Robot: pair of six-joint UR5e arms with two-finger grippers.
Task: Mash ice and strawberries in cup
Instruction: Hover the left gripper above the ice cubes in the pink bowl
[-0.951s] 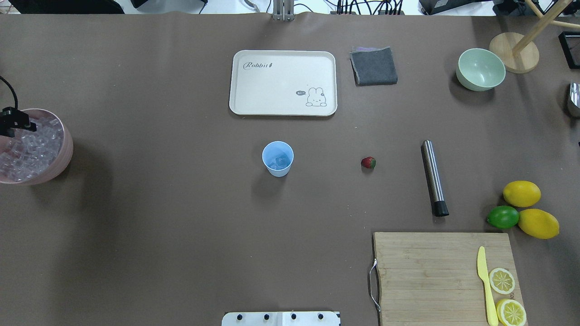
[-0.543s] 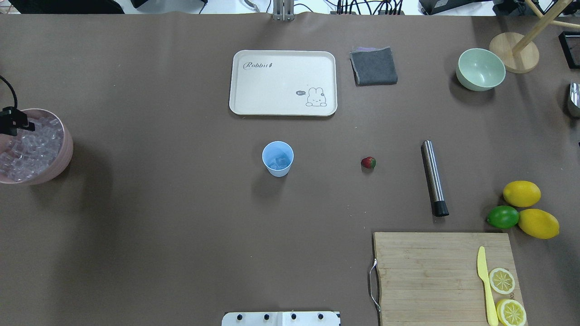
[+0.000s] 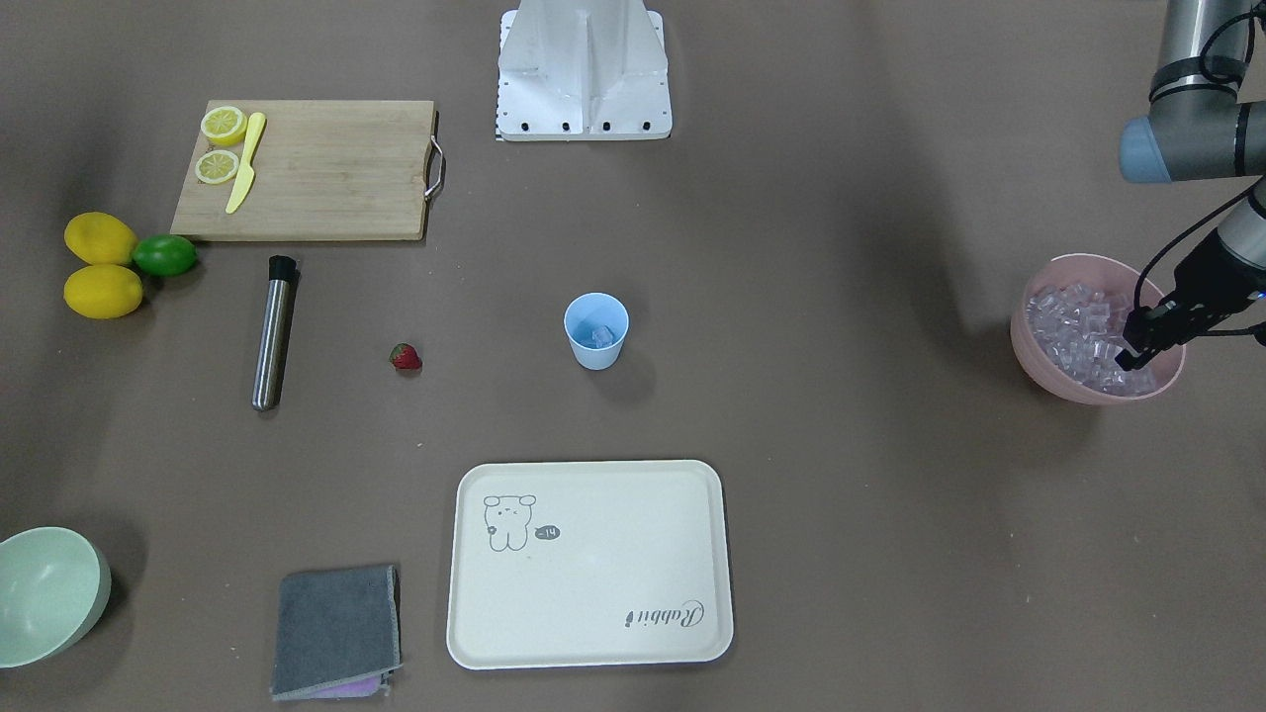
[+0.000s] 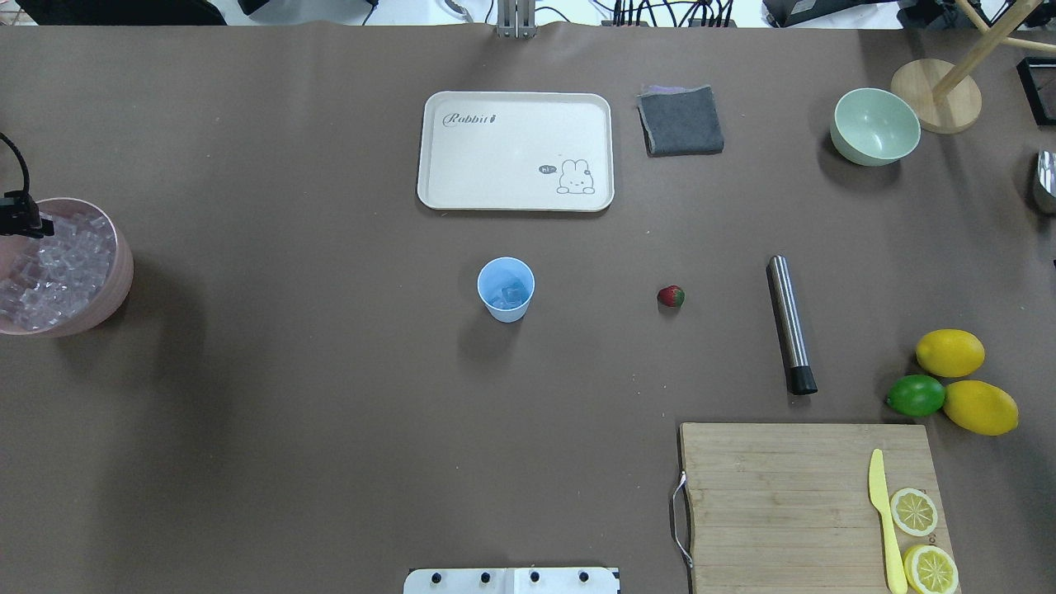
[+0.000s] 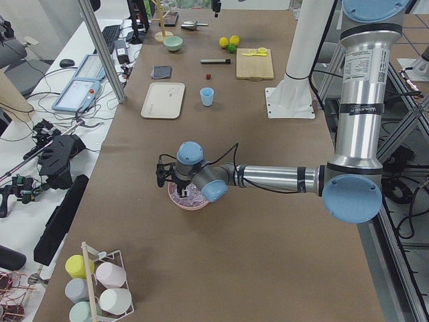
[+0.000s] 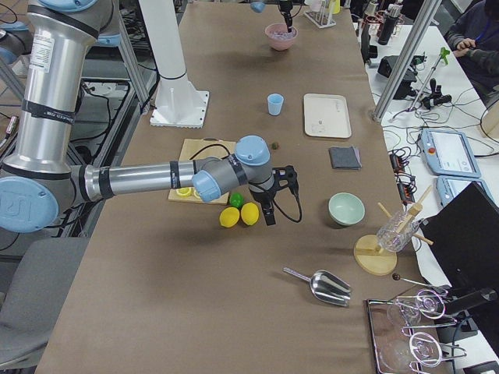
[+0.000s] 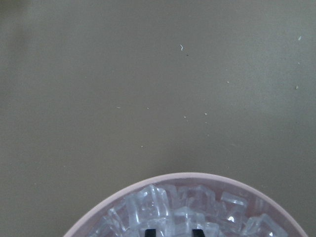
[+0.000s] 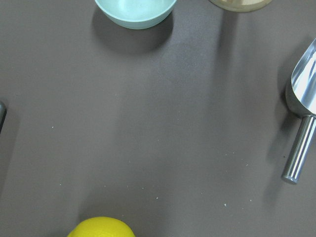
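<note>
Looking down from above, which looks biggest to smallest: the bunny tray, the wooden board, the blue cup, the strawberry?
1. wooden board, largest, even with its lower edge cut off by the picture
2. bunny tray
3. blue cup
4. strawberry, clearly smallest

Upright light-blue cup [image 4: 505,311], apparently ice [image 4: 511,292] inside, red strawberry [image 4: 671,296] lying well apart

We see our left gripper [image 3: 1130,358] has closed partway above the pink bowl [image 4: 120,276] of ice [image 4: 62,268]; less of it now shows at the overhead view's edge.
</note>
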